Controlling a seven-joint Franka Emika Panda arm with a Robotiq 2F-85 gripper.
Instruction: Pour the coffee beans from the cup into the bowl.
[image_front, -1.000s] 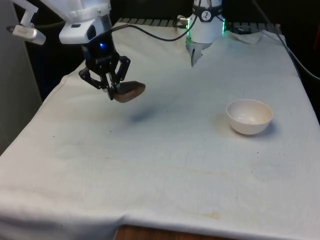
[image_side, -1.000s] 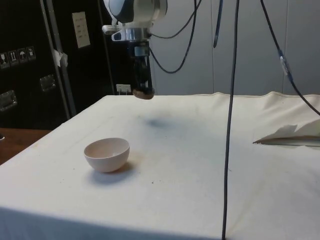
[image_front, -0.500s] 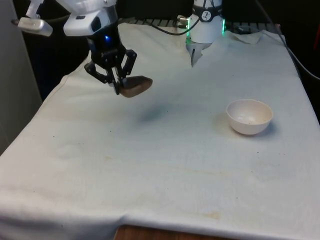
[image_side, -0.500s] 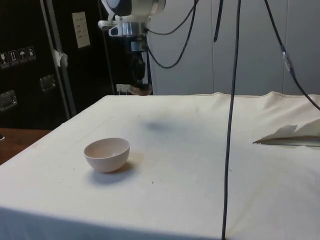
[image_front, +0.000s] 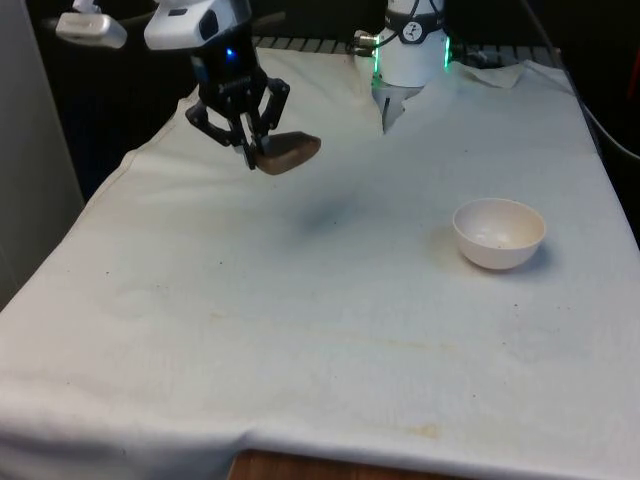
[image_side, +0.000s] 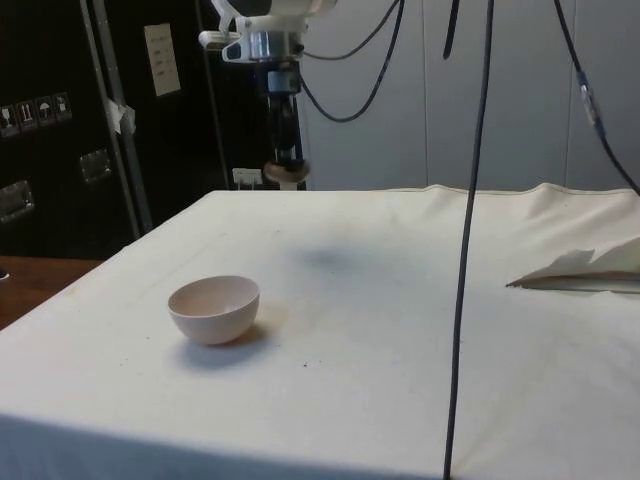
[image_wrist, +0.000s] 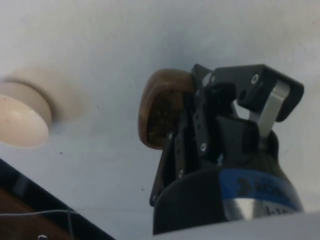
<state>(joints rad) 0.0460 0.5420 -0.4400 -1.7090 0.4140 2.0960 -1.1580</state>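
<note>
Cup aloft, bowl off toward the front view's right

My claw (image_front: 252, 147) is clamped on the brown wooden cup (image_front: 286, 153) above the bench (image_front: 300, 330) — the white bowl (image_front: 499, 233) sits well apart, rightward and nearer the front camera, so I'd carry across.

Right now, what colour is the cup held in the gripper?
Brown, like wood. The cup shows it best in the front view, clamped by the gripper.
</note>
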